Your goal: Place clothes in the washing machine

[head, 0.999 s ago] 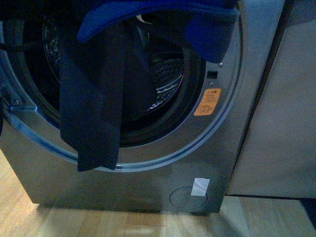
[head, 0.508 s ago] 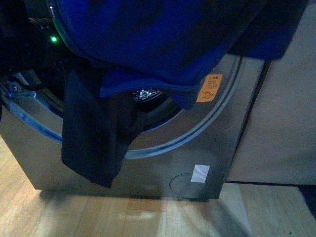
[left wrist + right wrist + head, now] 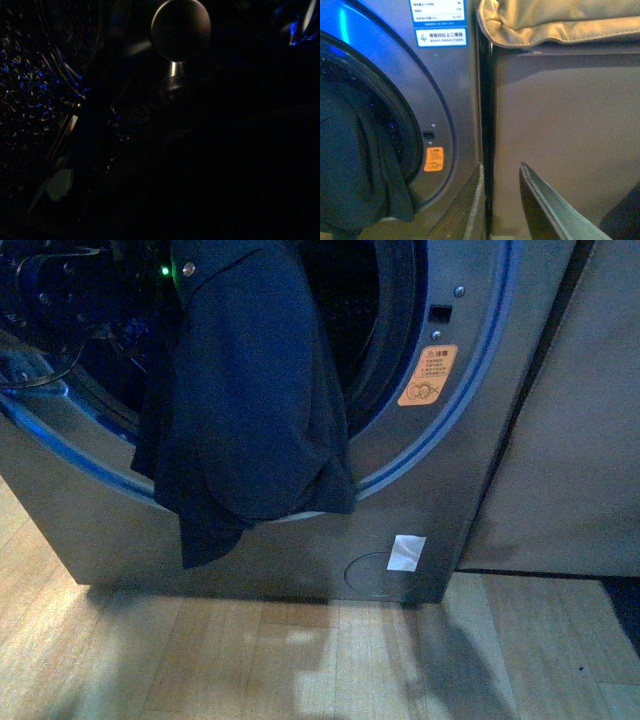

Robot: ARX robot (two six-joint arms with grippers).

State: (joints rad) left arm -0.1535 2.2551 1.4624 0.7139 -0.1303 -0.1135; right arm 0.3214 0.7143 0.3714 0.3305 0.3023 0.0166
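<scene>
The dark navy clothes (image 3: 250,410) hang in long folds out of the washing machine's (image 3: 300,560) round porthole and over its lower rim. The machine is dark grey with an orange sticker (image 3: 428,375) and a blue-lit door ring. My left arm reaches into the drum at the upper left; its gripper is hidden behind the cloth and is shut on the clothes. The left wrist view is almost dark and shows perforated drum wall (image 3: 30,90) and a round knob-like object. My right gripper (image 3: 502,172) is open and empty, held off to the right of the porthole; clothes (image 3: 355,165) show in its view too.
A plain grey-beige cabinet (image 3: 570,440) stands close against the machine's right side, with a beige padded cover (image 3: 555,22) on top. Light wooden floor (image 3: 300,660) lies in front. A white tape patch (image 3: 405,552) sits low on the machine's front.
The clothes no longer spread across the top of the view. They now hang lower as one narrower bundle over the porthole's lower rim, and the camera view has shifted.
</scene>
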